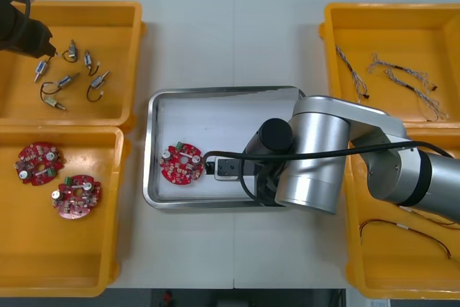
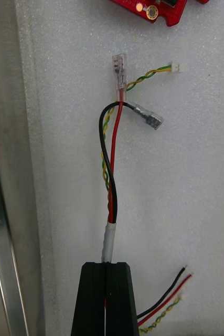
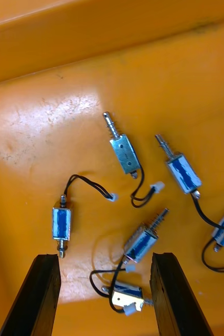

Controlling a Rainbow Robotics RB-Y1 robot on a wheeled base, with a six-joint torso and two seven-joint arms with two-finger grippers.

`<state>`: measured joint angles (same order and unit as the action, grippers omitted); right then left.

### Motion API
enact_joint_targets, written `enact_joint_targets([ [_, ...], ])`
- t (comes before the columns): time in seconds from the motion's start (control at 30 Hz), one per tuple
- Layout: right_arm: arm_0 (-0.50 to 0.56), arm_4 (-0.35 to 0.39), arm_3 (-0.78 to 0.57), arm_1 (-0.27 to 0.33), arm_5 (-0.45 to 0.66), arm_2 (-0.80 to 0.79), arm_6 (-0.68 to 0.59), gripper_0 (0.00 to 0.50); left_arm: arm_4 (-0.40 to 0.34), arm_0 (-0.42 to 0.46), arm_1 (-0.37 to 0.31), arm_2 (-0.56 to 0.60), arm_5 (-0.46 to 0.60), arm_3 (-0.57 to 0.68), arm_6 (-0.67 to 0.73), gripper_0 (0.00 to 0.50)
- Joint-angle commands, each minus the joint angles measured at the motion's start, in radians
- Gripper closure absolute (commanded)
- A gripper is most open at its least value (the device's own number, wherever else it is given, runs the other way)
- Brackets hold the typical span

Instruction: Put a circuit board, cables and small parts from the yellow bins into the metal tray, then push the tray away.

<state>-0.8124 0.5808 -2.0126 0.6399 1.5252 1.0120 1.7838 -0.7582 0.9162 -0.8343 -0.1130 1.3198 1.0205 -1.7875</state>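
Note:
My right gripper [image 2: 106, 265] is shut on the taped middle of a red and yellow cable [image 2: 113, 157] that also has a black strand. The cable lies stretched over the white floor of the metal tray [image 1: 223, 92]. In the front view the right gripper [image 1: 218, 167] sits low inside the tray, just beside a round red circuit board [image 1: 181, 163]; that board's edge [image 2: 153, 8] lies beyond the cable's connectors. My left gripper [image 3: 106, 291] hangs open over several small metal parts [image 3: 140, 242] in the far left yellow bin [image 1: 108, 12], one part [image 3: 123, 298] lying between its fingers.
Two more circuit boards [image 1: 39, 163] lie in the near left bin. Twisted blue and white cables [image 1: 402, 77] are in the far right bin, and thin cables [image 1: 410, 229] in the near right bin. The right arm's silver body covers the tray's right side.

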Motion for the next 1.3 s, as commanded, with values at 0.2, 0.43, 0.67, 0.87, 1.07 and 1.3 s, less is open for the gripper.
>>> enact_joint_targets([
  [0.2, -0.027, 0.001, 0.064, -0.045, -0.073, 0.019, 0.06, 0.5, 0.019, 0.07, 0.034, -0.005, -0.159, -0.155, -0.239, 0.0],
  [0.43, -0.027, -0.001, 0.061, -0.04, -0.069, 0.017, 0.055, 0.004, 0.033, 0.069, 0.055, -0.005, -0.26, -0.24, -0.263, 0.0],
  [0.67, -0.027, -0.007, 0.021, -0.043, -0.022, -0.027, 0.06, 0.0, 0.042, 0.07, 0.08, -0.005, -0.347, -0.326, -0.291, 0.0],
  [0.87, -0.025, -0.007, -0.035, -0.078, 0.115, -0.113, 0.054, 0.0, 0.042, 0.069, 0.092, -0.005, -0.366, -0.365, -0.311, 0.0],
  [1.07, -0.027, -0.007, -0.121, -0.12, 0.28, -0.231, 0.052, 0.0, 0.025, 0.061, 0.1, -0.005, -0.389, -0.385, -0.325, 0.0],
  [1.3, -0.021, 0.005, -0.233, -0.112, 0.395, -0.4, 0.052, 0.0, -0.001, 0.056, 0.096, -0.005, -0.375, -0.384, -0.329, 0.5],
])
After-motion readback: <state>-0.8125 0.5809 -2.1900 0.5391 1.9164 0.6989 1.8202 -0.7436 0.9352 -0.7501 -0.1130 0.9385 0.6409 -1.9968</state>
